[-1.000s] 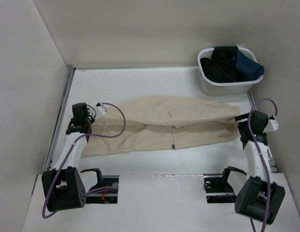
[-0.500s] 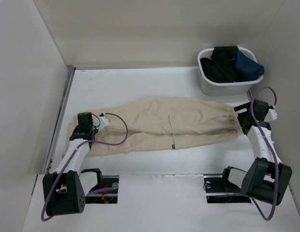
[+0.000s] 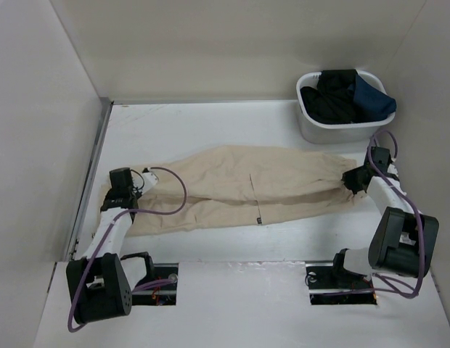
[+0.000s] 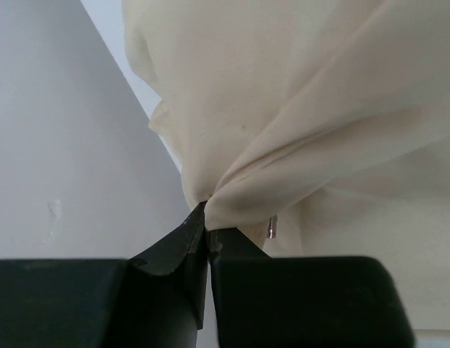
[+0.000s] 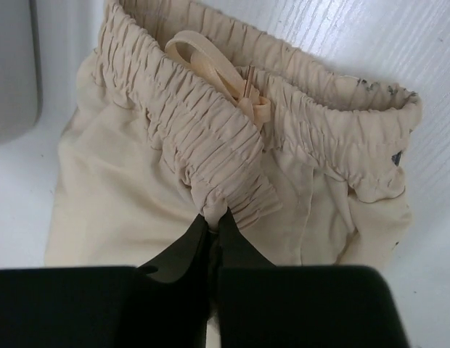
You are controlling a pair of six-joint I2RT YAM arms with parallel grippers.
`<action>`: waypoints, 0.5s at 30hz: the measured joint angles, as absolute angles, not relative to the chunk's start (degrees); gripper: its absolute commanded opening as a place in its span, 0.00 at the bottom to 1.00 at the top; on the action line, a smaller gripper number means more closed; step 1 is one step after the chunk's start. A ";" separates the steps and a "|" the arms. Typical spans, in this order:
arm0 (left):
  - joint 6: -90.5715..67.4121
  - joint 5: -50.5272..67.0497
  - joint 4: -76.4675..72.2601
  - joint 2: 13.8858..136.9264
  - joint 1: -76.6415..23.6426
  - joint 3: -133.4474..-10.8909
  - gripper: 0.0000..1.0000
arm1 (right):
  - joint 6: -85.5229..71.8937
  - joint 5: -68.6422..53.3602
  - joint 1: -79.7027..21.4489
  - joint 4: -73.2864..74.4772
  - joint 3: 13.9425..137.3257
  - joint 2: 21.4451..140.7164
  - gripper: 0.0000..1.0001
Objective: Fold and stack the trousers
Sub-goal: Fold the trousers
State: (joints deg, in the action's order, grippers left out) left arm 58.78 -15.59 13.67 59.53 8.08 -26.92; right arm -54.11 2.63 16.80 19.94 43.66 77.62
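The beige trousers (image 3: 247, 188) lie stretched left to right across the white table, legs to the left, gathered waist to the right. A small dark tag (image 3: 260, 218) shows on the near leg. My left gripper (image 3: 131, 190) is shut on the trousers (image 4: 305, 130) at the leg ends, cloth bunched between its tips (image 4: 207, 221). My right gripper (image 3: 353, 181) is shut on the trousers (image 5: 174, 145) at the elastic waistband, pinching a fold of the gathered cloth at its tips (image 5: 214, 216). A drawstring bow (image 5: 239, 87) lies on the waist.
A white tub (image 3: 340, 130) holding black and navy garments (image 3: 348, 98) stands at the back right, close behind the right arm. Walls enclose the table on the left, back and right. A metal strip (image 3: 91, 174) runs along the left edge.
The right gripper moved in to the waistband and shut on it; earlier it stood open beside the waist. The left gripper kept its hold on the leg ends and shifted slightly.
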 measured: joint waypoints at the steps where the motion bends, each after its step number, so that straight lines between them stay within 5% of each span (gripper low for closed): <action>1: 59.05 -15.44 13.34 59.86 8.78 -27.35 0.02 | -53.98 2.63 16.80 20.08 43.79 77.62 0.00; 15: 66.48 -13.04 -2.44 68.82 15.73 -48.03 0.02 | -31.42 1.08 7.46 19.20 69.12 80.53 0.00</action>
State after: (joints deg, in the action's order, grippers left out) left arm 66.48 -13.04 -2.44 68.82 15.73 -48.03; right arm -31.42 1.08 7.46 19.20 69.12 80.53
